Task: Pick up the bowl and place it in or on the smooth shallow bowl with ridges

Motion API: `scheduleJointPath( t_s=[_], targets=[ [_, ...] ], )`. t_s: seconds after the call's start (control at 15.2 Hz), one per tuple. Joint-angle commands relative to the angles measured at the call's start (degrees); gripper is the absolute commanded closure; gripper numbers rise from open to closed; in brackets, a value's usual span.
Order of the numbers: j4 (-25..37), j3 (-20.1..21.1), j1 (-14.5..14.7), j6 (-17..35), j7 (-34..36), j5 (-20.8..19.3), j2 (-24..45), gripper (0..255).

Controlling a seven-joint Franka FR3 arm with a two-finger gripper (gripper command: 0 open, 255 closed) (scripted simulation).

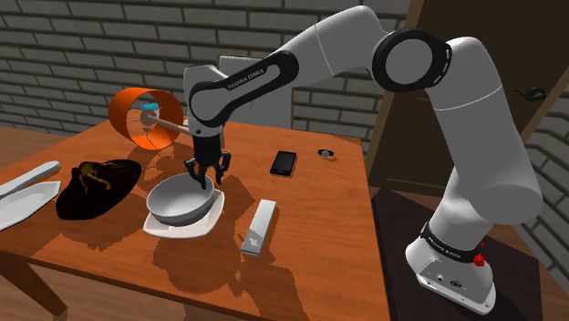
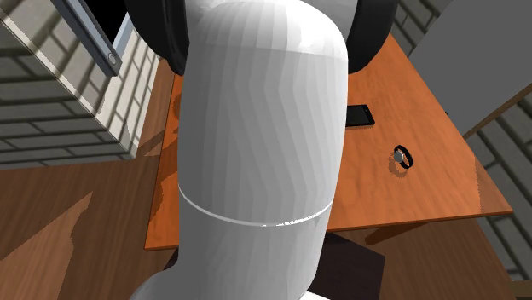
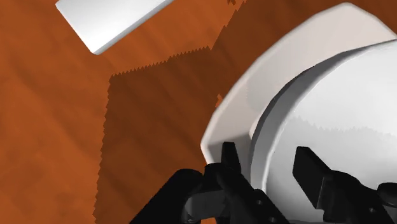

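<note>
You had the all-black two-finger gripper (image 1: 208, 180) (image 3: 264, 154) down at the two o'clock edge of the plain grey round bowl (image 1: 178, 202) (image 3: 331, 108). In the wrist view its fingers (image 3: 228, 162) stood apart, one outside the bowl's wall and one inside, with the rim between them and a gap on each side, so it gripped nothing.

The grey bowl sat inside the white shallow dish with rounded corners (image 1: 173, 230) (image 3: 254, 95), which lay flat on the orange-brown wooden table (image 1: 310, 237) (image 2: 409, 196) (image 3: 57, 127).

In the shoulder view:
- A white flat bar (image 1: 259, 228) (image 3: 111, 22) lay near the dish at its three o'clock.
- A black phone (image 1: 284, 162) (image 2: 359, 114) lay at the bowl's two o'clock.
- A small dark ring-shaped object (image 1: 325, 152) (image 2: 402, 158) lay just past the phone.
- An orange bowl (image 1: 128, 114) lay tipped on its side at eleven o'clock.
- A black shallow dish (image 1: 77, 205) lay at nine o'clock, with a white plate (image 1: 23, 205) beyond it.
</note>
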Motion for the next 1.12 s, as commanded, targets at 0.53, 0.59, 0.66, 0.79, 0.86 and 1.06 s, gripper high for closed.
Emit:
scheduleJointPath(
  t_s=[0.53, 0.59, 0.66, 0.79, 0.86, 1.06],
  targets=[
    [3.8, 0.1, -0.6, -6.1, -0.1, 0.2, -2.2, 0],
    [3.8, 0.1, -0.6, -6.1, -0.1, 0.2, -2.2, 0],
    [3.8, 0.1, -0.6, -6.1, -0.1, 0.3, -2.2, 0],
    [3.8, 0.1, -0.6, -6.1, -0.1, 0.3, -2.2, 0],
    [3.8, 0.1, -0.6, -6.1, -0.1, 0.3, -2.2, 0],
    [3.8, 0.1, -0.6, -6.1, -0.1, 0.3, -2.2, 0]
  ],
)
